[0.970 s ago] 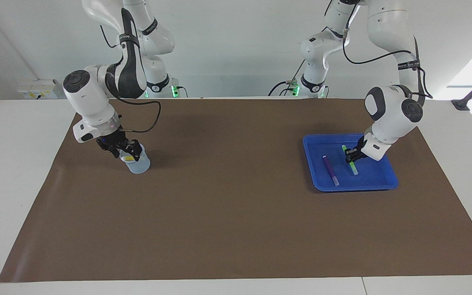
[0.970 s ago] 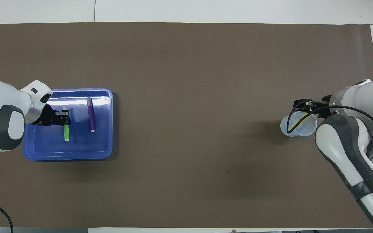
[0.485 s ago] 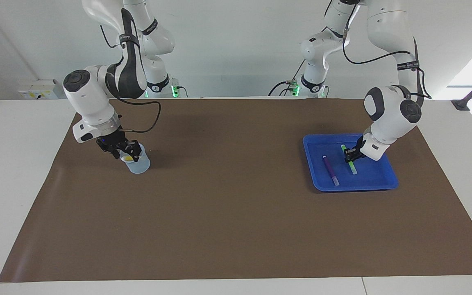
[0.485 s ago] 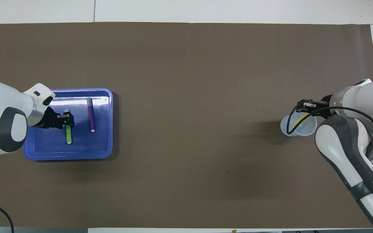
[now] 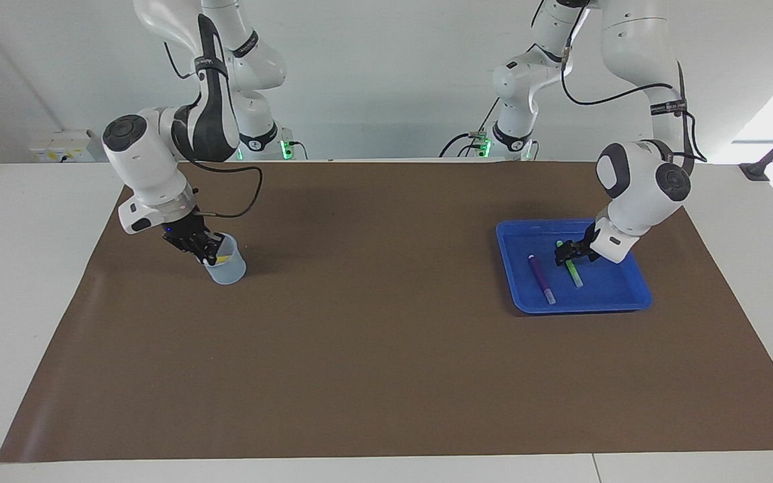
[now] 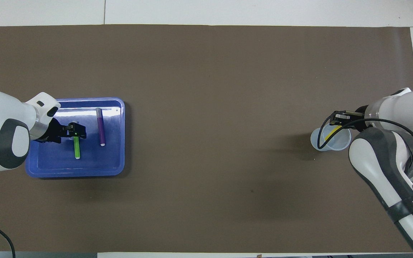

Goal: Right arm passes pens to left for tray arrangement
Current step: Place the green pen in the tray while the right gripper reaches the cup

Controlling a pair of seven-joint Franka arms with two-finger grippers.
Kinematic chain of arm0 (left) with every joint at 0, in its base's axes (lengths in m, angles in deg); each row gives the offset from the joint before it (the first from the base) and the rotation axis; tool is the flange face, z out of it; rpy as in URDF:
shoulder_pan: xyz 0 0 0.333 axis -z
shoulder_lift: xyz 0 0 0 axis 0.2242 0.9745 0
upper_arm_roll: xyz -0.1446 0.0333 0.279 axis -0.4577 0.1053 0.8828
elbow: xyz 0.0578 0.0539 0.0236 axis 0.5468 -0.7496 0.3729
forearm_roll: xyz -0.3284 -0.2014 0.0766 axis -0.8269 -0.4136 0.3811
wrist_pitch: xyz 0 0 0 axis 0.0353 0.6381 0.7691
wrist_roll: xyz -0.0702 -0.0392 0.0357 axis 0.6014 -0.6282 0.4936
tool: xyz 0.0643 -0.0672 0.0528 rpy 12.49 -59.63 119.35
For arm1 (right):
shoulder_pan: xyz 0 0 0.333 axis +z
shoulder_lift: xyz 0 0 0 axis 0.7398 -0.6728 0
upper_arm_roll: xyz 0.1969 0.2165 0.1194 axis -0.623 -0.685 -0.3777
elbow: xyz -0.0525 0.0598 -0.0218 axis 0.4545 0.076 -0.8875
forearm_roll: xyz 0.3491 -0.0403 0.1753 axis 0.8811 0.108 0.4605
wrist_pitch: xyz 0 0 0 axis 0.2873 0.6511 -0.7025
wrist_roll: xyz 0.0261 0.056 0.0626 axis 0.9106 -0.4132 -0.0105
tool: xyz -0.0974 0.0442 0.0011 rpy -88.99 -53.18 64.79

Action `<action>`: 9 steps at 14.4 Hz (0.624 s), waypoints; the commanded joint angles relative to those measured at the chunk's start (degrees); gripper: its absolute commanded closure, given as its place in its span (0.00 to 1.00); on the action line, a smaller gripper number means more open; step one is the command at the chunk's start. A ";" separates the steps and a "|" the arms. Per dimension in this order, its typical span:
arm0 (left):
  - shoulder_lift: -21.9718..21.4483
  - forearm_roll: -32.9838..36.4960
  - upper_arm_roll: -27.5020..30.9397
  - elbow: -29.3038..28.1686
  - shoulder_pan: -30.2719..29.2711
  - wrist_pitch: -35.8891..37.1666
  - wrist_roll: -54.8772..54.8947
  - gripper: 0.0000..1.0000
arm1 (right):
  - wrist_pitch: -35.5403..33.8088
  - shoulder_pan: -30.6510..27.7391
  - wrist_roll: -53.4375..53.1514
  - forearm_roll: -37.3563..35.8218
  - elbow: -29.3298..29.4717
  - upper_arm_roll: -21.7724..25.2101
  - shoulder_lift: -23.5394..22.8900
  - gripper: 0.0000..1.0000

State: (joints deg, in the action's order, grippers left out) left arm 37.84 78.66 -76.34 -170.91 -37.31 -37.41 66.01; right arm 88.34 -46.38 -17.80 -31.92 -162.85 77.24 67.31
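Note:
The blue tray (image 5: 611, 290) lies at the left arm's end of the table; it also shows in the overhead view (image 6: 99, 161). A purple pen (image 5: 541, 278) (image 6: 101, 127) lies flat in it. Beside it is the green pen (image 5: 573, 272) (image 6: 77, 147), its pale end on the tray floor. My left gripper (image 5: 564, 253) (image 6: 77, 130) is low in the tray, open over the green pen's upper part. My right gripper (image 5: 209, 251) (image 6: 338, 119) reaches into a translucent cup, shut on the yellow pen (image 5: 224, 258) (image 6: 330, 134) that leans inside it.
The small pale-blue cup (image 5: 229, 270) (image 6: 317, 141) stands at the right arm's end of the brown mat (image 5: 386, 349). White table shows around the mat's edges.
The left gripper shifted the green pen slightly toward the purple pen. The right gripper's fingers, spread over the cup a second ago, have drawn together at the yellow pen.

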 commanded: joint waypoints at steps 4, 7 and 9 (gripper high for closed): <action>-1.56 0.37 0.13 12.14 0.53 15.66 -0.48 0.00 | -1.87 -0.11 -3.73 -1.18 1.39 -0.02 2.08 1.00; -1.92 0.02 -0.13 19.96 0.71 25.15 -2.32 0.00 | -5.57 -0.02 -3.64 -1.18 2.90 -0.11 6.11 1.00; -2.97 -1.73 -0.39 23.31 0.79 28.59 -6.26 0.00 | -7.15 0.07 -3.64 -1.18 3.16 -0.55 8.84 1.00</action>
State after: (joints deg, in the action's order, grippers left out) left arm 35.45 78.19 -76.73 -151.27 -37.19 -12.92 63.41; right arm 83.26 -46.33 -20.04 -31.92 -159.36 77.14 72.43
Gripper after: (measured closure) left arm 0.000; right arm 0.828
